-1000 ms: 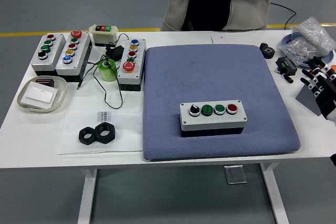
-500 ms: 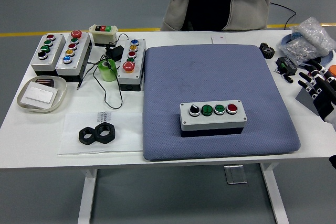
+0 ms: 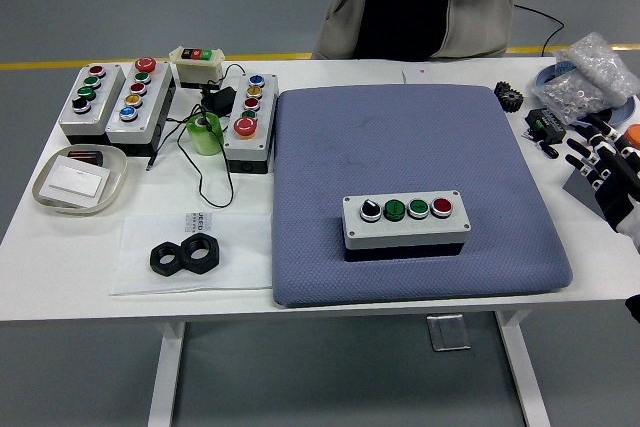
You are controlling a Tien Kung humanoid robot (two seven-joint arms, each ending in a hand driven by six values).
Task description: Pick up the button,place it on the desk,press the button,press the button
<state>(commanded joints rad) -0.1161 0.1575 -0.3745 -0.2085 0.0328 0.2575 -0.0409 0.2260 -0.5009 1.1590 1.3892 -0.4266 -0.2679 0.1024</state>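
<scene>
Sitting on the blue pad point(image 3: 400, 127) mid-desk point(image 3: 60, 247), nearer its front edge: four-button control box point(image 3: 406, 222), untouched. Hovering at the far right edge, well apart: right robot hand point(image 3: 603, 160), fingers spread, empty.

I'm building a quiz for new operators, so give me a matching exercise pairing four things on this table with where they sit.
Things:
1. four-button box
2. black nuts
3. green tape roll
4. right hand

Places:
A. on a white sheet near the table's front left
B. at the table's right edge
C. on the blue pad
D. between button boxes at the back left

Pairs: 1-C, 2-A, 3-D, 4-B
</scene>
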